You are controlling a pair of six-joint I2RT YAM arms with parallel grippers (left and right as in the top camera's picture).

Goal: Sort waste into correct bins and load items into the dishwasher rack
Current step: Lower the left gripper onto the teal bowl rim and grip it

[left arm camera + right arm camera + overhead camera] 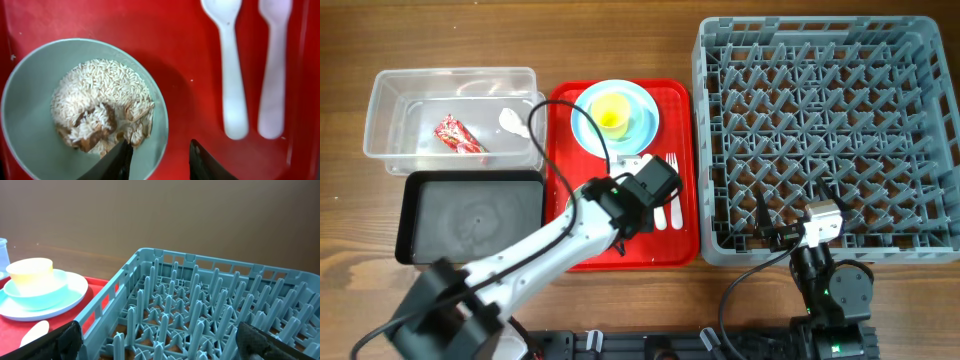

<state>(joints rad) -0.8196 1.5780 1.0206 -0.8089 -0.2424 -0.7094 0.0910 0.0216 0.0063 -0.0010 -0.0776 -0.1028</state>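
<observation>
Left claw [159, 146]: jaws part open and gripping nothing. One finger hangs inside the pale green bowl [30, 100] and the other outside it over the red tray [150, 30], so the bowl's rim runs between them without visibly touching either. In the wrist view the body of the bowl lies at ten o'clock from the claw, and the rice [100, 90] with brown bits is heaped just beyond the inner finger. The bowl is round, so it has no long axis; what matters is that the rim passes squarely through the gap. At one o'clock a white spoon [232, 75] and fork [275, 75] lie parallel on the tray, clear of the bowl. On the overhead view, taking twelve as the top of the picture, the black tray [470, 215] sits at nine o'clock from the claw, just beside the red tray. The clear tub [395, 110] at ten o'clock holds the red wrapper [458, 135] and tissue [513, 122]. The plate [642, 105] carrying the yellow cup [611, 115] is at twelve. The right claw [798, 212] is fully spread and empty at the near wall of the rack [820, 25], at three o'clock and well apart. Judgement: the left arm is placed to pinch the rim, and the rice probably goes to the black tray.
</observation>
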